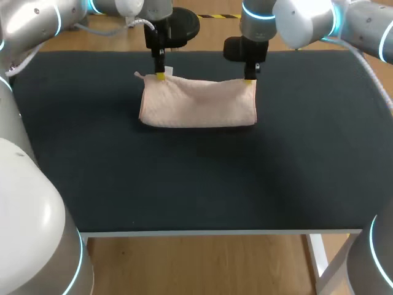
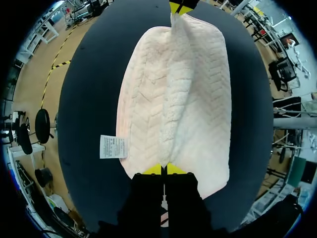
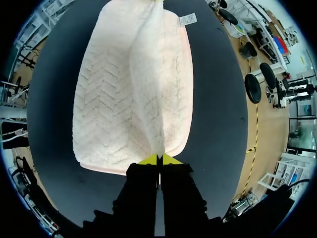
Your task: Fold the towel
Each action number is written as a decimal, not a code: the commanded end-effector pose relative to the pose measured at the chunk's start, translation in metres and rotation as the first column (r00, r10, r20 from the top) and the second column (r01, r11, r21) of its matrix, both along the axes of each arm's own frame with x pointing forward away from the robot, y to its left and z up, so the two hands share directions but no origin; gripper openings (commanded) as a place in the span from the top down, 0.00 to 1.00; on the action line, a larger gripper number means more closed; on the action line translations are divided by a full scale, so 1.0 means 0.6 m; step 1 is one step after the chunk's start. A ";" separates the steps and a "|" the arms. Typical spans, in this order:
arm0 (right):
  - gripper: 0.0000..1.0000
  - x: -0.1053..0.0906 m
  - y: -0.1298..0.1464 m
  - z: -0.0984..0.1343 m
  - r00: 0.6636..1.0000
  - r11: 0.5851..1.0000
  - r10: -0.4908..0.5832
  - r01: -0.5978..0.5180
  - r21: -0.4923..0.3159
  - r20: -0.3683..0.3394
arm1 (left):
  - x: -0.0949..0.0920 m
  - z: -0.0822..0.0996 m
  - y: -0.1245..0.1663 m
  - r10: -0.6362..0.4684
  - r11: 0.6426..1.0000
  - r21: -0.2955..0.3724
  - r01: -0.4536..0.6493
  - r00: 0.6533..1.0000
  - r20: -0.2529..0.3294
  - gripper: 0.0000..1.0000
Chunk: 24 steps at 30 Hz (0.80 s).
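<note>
Tabletop (image 1: 196,184), black and matte, carries the pale pink towel (image 1: 198,103) on its far half, roughly midway between the two sides. The towel is a long doubled shape with its rounded edge toward the near side (the chevron weave shows plainly in both wrist views). Its middle is drawn up into a ridge running from one gripper to the other. The left gripper (image 1: 160,75) stands at the middle of the towel's left end. Seen from its own wrist, the left gripper (image 2: 165,169) has its yellow tips pressed together on that ridge, pinching the cloth between them. The right gripper (image 1: 249,80) stands at the middle of the right end. Its tips likewise clamp the towel's raised middle, with no gap visible between them. A small white label (image 2: 113,147) lies flat on the table, joined to the towel's edge just beside the left gripper.
</note>
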State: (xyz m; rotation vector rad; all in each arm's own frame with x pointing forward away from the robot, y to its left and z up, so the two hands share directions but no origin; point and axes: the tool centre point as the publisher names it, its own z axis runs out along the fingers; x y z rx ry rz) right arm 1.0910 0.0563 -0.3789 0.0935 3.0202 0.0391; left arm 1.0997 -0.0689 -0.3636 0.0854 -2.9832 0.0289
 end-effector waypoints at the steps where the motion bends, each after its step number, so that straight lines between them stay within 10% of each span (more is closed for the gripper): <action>1: 1.00 0.021 0.007 -0.022 0.998 1.000 0.000 0.000 -0.003 -0.057 | 0.011 -0.016 0.002 0.003 1.000 -0.010 -0.005 0.990 -0.139 1.00; 15: 1.00 0.037 -0.001 -0.046 0.998 1.000 -0.029 0.029 -0.001 -0.057 | 0.024 -0.036 0.002 0.008 1.000 -0.007 -0.009 0.986 -0.169 1.00; 16: 0.73 0.037 -0.001 -0.047 0.998 1.000 -0.031 0.031 -0.001 -0.057 | 0.024 -0.037 0.002 0.006 1.000 -0.008 -0.007 0.986 -0.168 1.00; 17: 0.12 0.038 -0.001 -0.048 0.998 0.999 -0.033 0.033 -0.001 -0.057 | 0.025 -0.037 0.002 0.005 1.000 -0.009 -0.006 0.986 -0.167 1.00; 20: 0.00 0.039 -0.003 -0.047 0.997 0.999 -0.052 0.053 0.011 -0.053 | 0.025 -0.039 0.001 0.006 1.000 -0.010 -0.008 0.986 -0.168 0.00; 24: 0.00 0.037 -0.006 -0.032 0.998 0.996 -0.066 0.067 0.054 -0.024 | 0.021 -0.035 0.007 0.008 0.999 -0.032 -0.013 0.988 -0.156 0.00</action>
